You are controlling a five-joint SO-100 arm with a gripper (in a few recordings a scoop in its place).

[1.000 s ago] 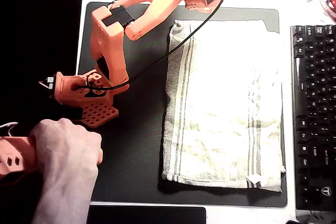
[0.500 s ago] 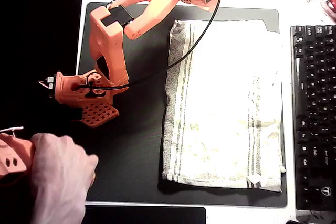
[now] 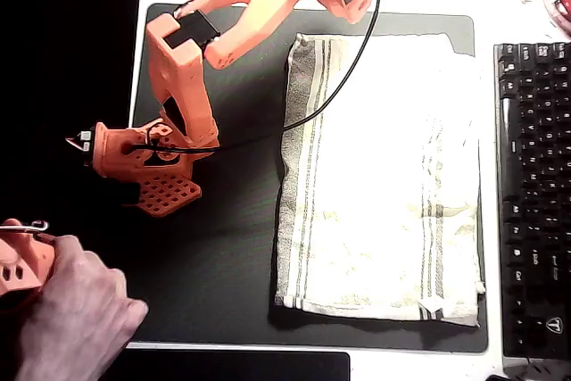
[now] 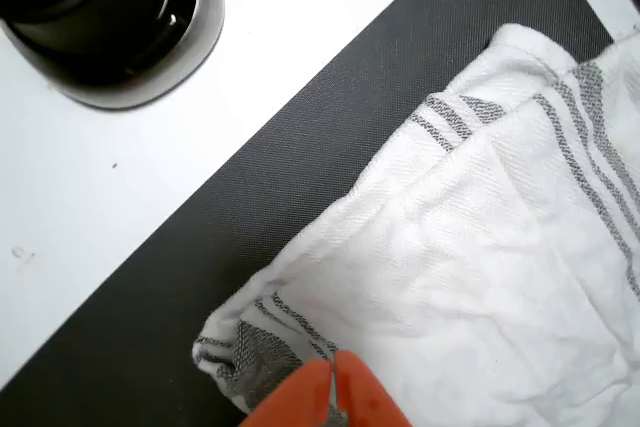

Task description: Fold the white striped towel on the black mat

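Towel (image 3: 379, 176) lies folded, flat on mat (image 3: 223, 247), filling right half of overhead view; stripe bands run top to bottom near its left edge and right of centre, small tag at lower right corner. Orange arm (image 3: 183, 86) arcs from base at left to top centre. Gripper (image 4: 335, 397) at bottom centre of wrist view (orange tips pressed together, nothing between them), over striped towel corner. Keyboard (image 3: 533, 194) at right edge. Round black object (image 4: 105, 17) upper left, wrist view.
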